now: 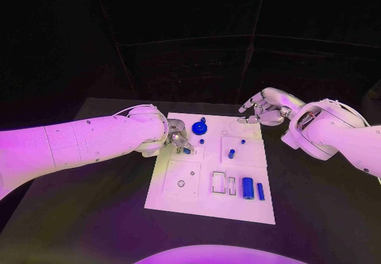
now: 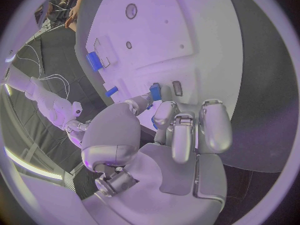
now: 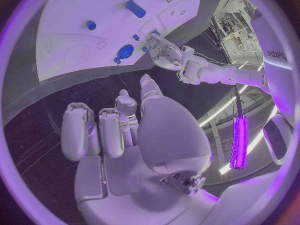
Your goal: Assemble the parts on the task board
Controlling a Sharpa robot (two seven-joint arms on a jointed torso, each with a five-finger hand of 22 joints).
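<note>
— Overhead, what lies on the black table [image 1: 95, 209]?

— The white rectangular task board [image 1: 208, 212] with small blue parts: a round disc [image 1: 199, 128], a cylinder [image 1: 248, 188], a thin bar [image 1: 260, 191]. The left hand [image 1: 177, 136] is over the board's upper left edge, the right hand [image 1: 265, 108] above the far corner.

— Left wrist?

— Fingers pinch a small blue block [image 2: 155, 91] at the board, it seems.

— Right wrist?

— Fingers loosely apart, holding nothing.
</note>
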